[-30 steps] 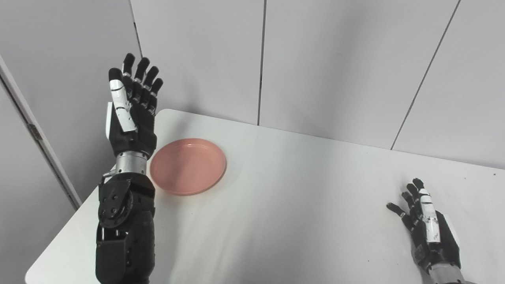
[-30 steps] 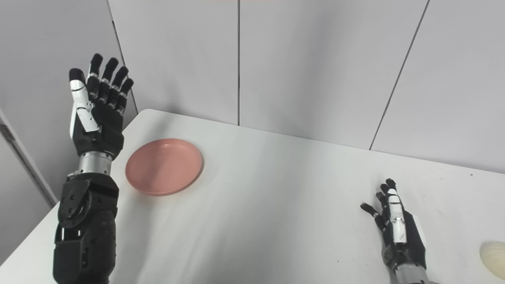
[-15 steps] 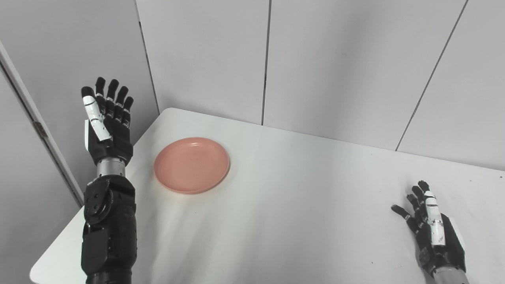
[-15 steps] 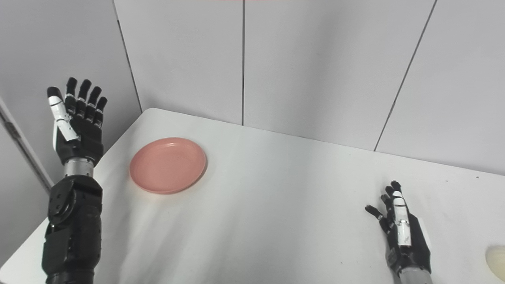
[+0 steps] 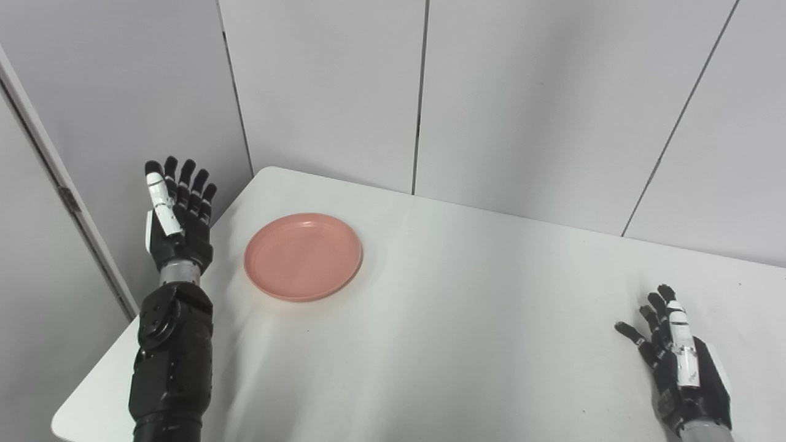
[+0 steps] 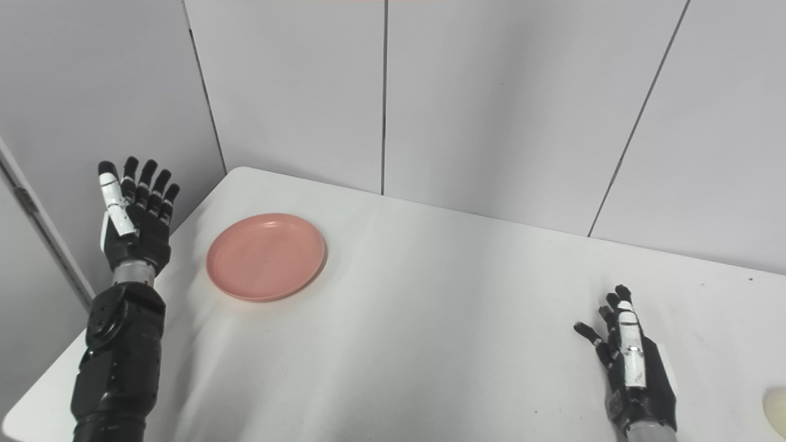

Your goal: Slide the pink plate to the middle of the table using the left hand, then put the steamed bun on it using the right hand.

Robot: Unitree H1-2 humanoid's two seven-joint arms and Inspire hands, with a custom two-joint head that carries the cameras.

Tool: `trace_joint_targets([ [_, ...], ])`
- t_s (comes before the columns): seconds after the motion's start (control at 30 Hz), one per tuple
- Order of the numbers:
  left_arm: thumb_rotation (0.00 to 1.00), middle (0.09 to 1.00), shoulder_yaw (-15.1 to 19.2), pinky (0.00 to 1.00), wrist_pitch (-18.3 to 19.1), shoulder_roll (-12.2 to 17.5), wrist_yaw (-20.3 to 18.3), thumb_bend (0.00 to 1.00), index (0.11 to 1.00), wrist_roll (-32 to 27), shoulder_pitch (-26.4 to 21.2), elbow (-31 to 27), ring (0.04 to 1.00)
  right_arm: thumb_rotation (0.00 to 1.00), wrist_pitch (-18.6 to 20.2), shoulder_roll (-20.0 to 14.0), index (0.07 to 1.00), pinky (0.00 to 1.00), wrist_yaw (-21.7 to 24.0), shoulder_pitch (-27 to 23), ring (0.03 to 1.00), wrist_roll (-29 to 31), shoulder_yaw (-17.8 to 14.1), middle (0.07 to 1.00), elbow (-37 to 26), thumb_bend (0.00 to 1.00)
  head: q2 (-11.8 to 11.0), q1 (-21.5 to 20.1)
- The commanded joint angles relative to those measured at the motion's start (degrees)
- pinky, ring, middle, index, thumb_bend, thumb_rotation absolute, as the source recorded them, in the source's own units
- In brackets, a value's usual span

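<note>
Beside the plate (image 5: 303, 256), the left hand (image 5: 179, 222), empty and spread, has dropped lower; sliding hasn't started. Right hand (image 6: 632, 372) rests released on the counter (image 5: 460, 331).

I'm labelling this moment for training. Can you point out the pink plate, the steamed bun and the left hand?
pink plate (image 5: 303, 256): left eye view, middle of its flat inner face.
steamed bun (image 6: 775, 404): right eye view, visible part at the picture's right edge.
left hand (image 5: 180, 220): left eye view, its middle.

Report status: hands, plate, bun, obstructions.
Left hand open, raised beside plate. Right hand open, low. Bun at right edge, untouched. Path clear.
</note>
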Motion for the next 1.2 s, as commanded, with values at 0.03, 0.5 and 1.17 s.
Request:
trace_joint_targets([
  [0.03,0.98,0.967,-0.32,0.96,-0.99,1.55,-0.29,0.67,0.975,0.19,-2.82,0.29,0.954,1.0,1.71,-0.29,1.0,1.0,0.37,0.36,1.0,0.02,0.1,1.0,-0.18,0.08,0.0,-0.16],
  [0.5,1.0,0.957,-0.85,0.98,-0.4,1.69,-0.8,0.66,0.962,0.41,-3.37,9.12,0.945,1.0,2.8,0.08,1.0,1.0,-0.7,0.19,1.0,-0.3,0.09,1.0,-0.51,0.07,-0.21,-0.38],
  [1.17,1.0,0.96,-6.52,0.96,0.66,0.4,-3.79,0.66,0.963,3.34,-4.39,18.45,0.947,1.0,1.5,0.07,1.0,1.0,-0.58,0.57,1.0,-1.2,0.7,1.0,-0.52,0.09,0.02,-0.94],
])
